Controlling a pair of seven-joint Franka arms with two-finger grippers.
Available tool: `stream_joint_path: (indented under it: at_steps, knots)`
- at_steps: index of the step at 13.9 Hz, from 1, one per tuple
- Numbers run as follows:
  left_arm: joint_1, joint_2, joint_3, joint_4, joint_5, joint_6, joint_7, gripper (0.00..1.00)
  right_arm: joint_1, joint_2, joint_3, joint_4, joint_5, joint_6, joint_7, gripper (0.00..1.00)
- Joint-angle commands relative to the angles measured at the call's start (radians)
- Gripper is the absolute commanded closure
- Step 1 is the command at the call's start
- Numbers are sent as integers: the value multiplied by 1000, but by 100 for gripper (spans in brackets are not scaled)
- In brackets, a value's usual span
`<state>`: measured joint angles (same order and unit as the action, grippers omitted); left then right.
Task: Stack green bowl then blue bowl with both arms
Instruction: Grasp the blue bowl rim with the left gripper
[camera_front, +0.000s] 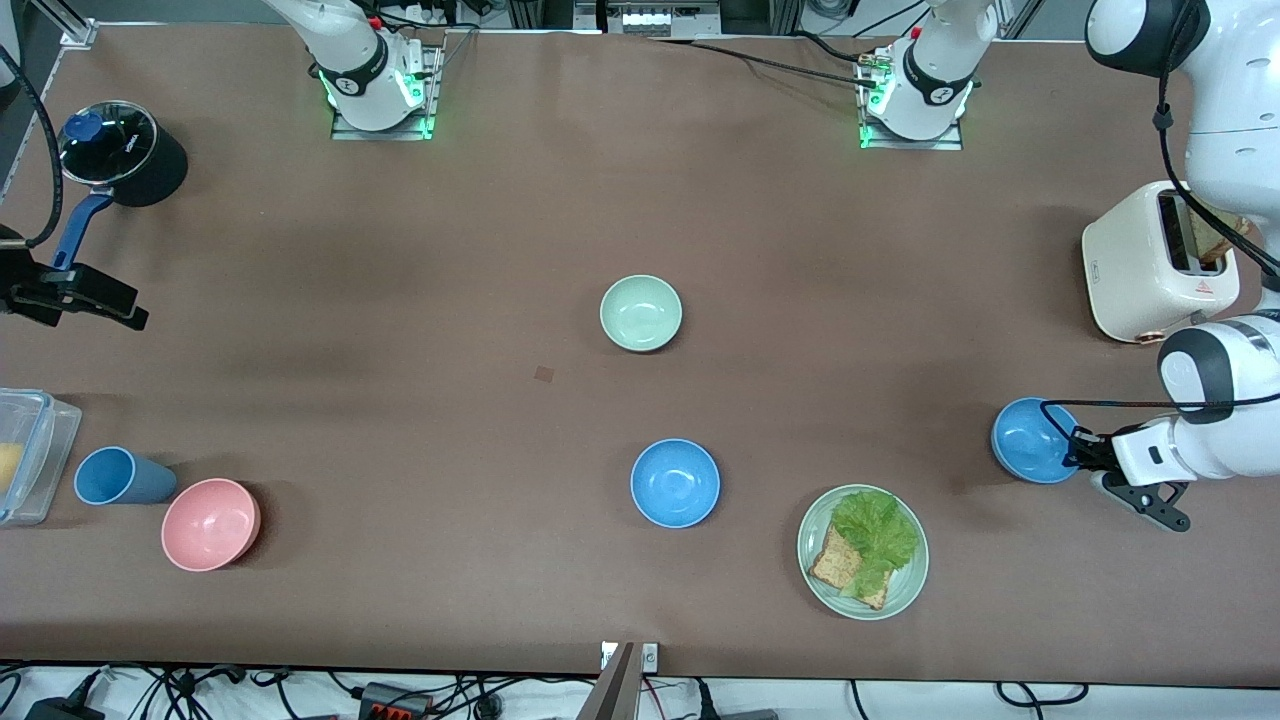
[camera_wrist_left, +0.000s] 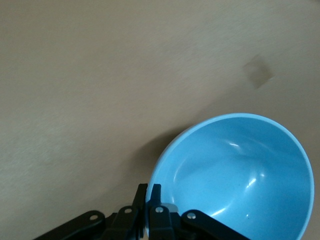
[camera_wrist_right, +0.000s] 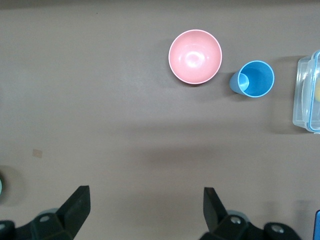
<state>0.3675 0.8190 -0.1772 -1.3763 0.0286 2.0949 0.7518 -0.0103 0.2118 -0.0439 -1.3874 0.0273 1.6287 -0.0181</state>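
Brown matte counter (camera_front: 420, 300) with a small darker mark (camera_front: 544, 374) near its middle; cables run along both long edges. Left hand (camera_front: 1078, 452) is clenched on the rim of a blue bowl (camera_front: 1030, 440) at the left arm's end, just nearer the camera than the toaster (camera_front: 1150, 265); right hand (camera_wrist_right: 145, 210) hangs released over the right arm's end, waiting. Green bowl (camera_front: 641, 313) sits mid-counter, a second blue bowl (camera_front: 675, 483) nearer the camera, a plate (camera_front: 905, 590) beside that; pink bowl (camera_front: 210, 524) and cup (camera_front: 115, 476) lie together.
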Motion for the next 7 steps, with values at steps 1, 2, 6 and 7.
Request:
stream_joint_path:
  at_steps: [1,2,6,7]
  knots:
    - [14,-85,-63,-7,-13,-132,-38,99,-4,-22,4,-7,-15,-48,-13,0]
    - [14,-116,-100,-10,-13,-186,-98,99,25,-23,-25,-9,-15,-58,-10,0]
    - [11,-166,-269,-13,-12,-300,-332,99,69,-43,-71,-44,-15,-47,-14,0]
    - [11,-169,-309,-24,-12,-302,-403,99,52,-43,-70,-45,-13,-46,-19,0]
